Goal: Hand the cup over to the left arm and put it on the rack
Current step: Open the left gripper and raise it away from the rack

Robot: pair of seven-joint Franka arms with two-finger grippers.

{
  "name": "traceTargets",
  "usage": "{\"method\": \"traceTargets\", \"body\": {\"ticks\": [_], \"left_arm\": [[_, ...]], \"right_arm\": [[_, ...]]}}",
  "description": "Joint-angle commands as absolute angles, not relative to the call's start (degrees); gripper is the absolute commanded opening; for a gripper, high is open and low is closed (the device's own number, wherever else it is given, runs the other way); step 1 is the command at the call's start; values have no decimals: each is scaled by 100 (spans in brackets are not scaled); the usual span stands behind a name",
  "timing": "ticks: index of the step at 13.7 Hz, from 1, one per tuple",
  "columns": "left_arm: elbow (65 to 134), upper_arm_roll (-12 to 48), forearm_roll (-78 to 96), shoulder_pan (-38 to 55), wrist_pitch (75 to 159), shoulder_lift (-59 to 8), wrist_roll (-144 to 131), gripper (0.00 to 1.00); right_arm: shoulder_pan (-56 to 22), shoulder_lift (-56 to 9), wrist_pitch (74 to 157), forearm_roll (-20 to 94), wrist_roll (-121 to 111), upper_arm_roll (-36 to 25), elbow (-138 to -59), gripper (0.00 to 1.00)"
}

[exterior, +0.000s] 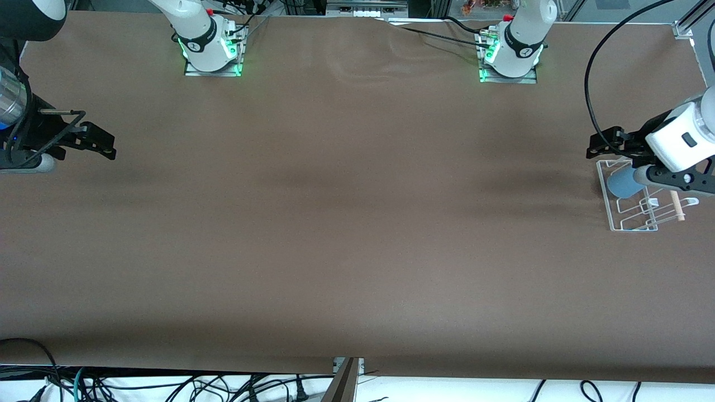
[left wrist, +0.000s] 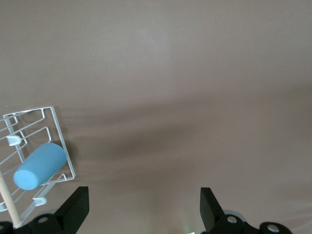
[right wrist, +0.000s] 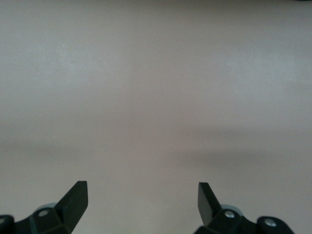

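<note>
The light-blue cup (exterior: 621,184) (left wrist: 40,165) lies on its side on the white wire rack (exterior: 614,219) (left wrist: 58,132) at the left arm's end of the table. A wooden dowel (exterior: 677,206) (left wrist: 7,201) crosses the rack beside it. My left gripper (exterior: 604,143) (left wrist: 144,204) hangs open over the cloth just off the rack's edge. It is apart from the cup, with nothing between its fingers. My right gripper (exterior: 106,144) (right wrist: 142,200) waits open and empty over the right arm's end of the table.
A brown cloth (exterior: 346,223) covers the whole table. The two arm bases (exterior: 212,50) (exterior: 511,56) stand along its farther edge. A black cable (exterior: 592,100) loops above the left gripper. More cables lie below the table's nearer edge.
</note>
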State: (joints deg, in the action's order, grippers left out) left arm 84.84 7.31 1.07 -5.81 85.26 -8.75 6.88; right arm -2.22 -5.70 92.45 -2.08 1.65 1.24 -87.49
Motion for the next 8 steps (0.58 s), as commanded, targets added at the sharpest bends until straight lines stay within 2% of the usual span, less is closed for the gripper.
{"method": "traceTargets", "body": {"ticks": [1, 3, 8], "left_arm": [[9751, 169, 193, -11, 9461, 59, 266, 100], [10378, 141, 193, 53, 9992, 464, 167, 100], [10415, 141, 193, 70, 9967, 492, 158, 100]], "right_arm": [[-141, -633, 9141, -62, 132, 149, -8604, 100], [-141, -633, 9149, -61, 132, 141, -8604, 100], [-141, -633, 9149, -53, 132, 141, -8604, 100]]}}
